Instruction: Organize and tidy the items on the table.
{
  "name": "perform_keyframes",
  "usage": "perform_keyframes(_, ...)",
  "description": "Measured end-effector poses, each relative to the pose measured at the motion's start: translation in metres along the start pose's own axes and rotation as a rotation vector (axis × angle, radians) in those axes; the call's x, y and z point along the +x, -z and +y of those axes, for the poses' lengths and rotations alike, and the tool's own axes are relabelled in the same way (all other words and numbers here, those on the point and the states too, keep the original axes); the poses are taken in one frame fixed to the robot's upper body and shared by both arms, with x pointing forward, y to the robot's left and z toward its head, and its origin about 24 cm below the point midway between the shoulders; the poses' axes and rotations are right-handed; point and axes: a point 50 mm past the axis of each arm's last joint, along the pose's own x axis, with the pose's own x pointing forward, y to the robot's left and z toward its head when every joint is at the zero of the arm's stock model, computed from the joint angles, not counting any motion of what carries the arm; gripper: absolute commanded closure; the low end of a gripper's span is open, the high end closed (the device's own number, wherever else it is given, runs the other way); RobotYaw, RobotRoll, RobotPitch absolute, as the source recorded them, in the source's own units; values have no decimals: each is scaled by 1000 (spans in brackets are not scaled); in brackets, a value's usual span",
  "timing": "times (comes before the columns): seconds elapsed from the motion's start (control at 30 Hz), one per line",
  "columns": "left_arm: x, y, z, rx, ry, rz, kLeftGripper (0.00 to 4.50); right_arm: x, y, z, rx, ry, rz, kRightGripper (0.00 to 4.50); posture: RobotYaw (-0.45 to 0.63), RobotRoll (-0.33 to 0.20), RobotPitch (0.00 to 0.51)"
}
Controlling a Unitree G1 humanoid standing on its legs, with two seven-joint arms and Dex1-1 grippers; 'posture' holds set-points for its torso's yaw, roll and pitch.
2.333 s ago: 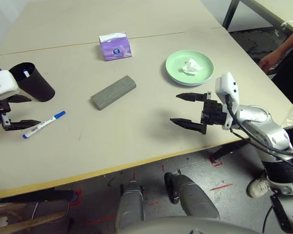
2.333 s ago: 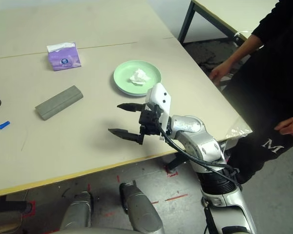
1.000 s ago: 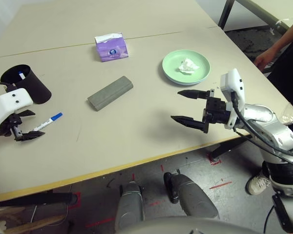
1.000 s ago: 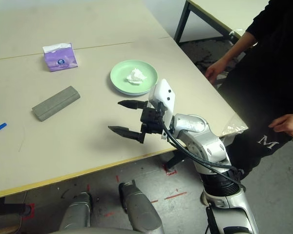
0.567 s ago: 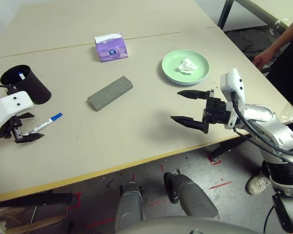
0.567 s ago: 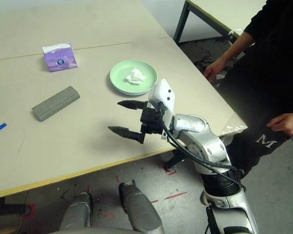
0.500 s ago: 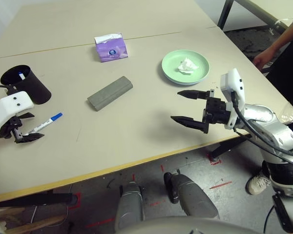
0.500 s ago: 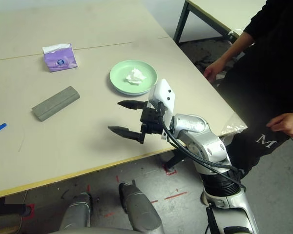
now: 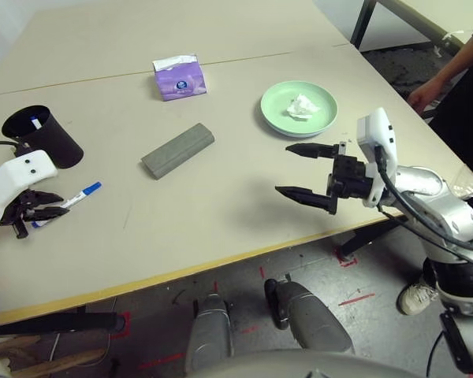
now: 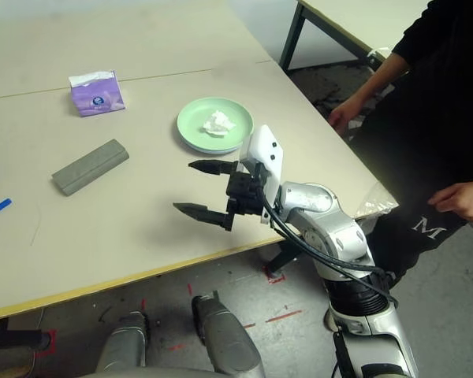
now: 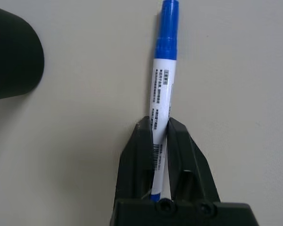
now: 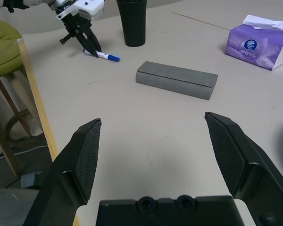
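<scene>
At the table's (image 9: pixel 221 213) left edge lies a white marker with a blue cap (image 11: pixel 162 80), and my left gripper (image 11: pixel 159 134) is shut on its tail end. In the left eye view that marker (image 9: pixel 83 193) sits just in front of the black cup (image 9: pixel 43 135), where a second marker end shows inside. A grey glasses case (image 9: pixel 178 150) lies mid-table. Behind it stands the purple tissue box (image 9: pixel 179 76). The light-green plate (image 9: pixel 272 110) holds a crumpled white tissue (image 9: pixel 303 105). My right gripper (image 9: pixel 283 169) hovers open and empty in front of the plate.
A person in black stands at the table's right side, one hand (image 10: pixel 343 118) near the far corner. A clear plastic bag (image 9: pixel 465 185) hangs at the right corner. A green stool (image 12: pixel 4 42) stands beside the front edge, on the left. Another table (image 10: pixel 363 24) is behind.
My left gripper has shut on the blue-capped marker's tail, having been open above it before. The right arm has stayed in place.
</scene>
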Motion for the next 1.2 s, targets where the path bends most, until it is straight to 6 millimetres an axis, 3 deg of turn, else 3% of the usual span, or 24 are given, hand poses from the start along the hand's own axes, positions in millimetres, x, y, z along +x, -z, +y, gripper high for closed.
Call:
perform_keyframes(0.4,-2,-8,3,-26,16,-75,4232,1,-1,0,-3,-2,-3,0,-175,0,181)
perform_keyframes(0.6,-17,-55,20,-77,-1,-438,4232,1,1,-1,8,-2,-3,0,-149,0,178)
perform_keyframes(0.83,-60,-106,31,-224,44,-966,4232,3,0,-6,7,-20,-4,0,-128,0,179)
perform_keyframes(1.0,-92,-113,42,-359,-59,-1230,4232,3,3,-7,18,-32,5,0,-120,0,179)
perform_keyframes(1.2,-105,-100,52,-440,-246,-1303,4232,3,7,-8,19,-23,34,0,-120,0,174)
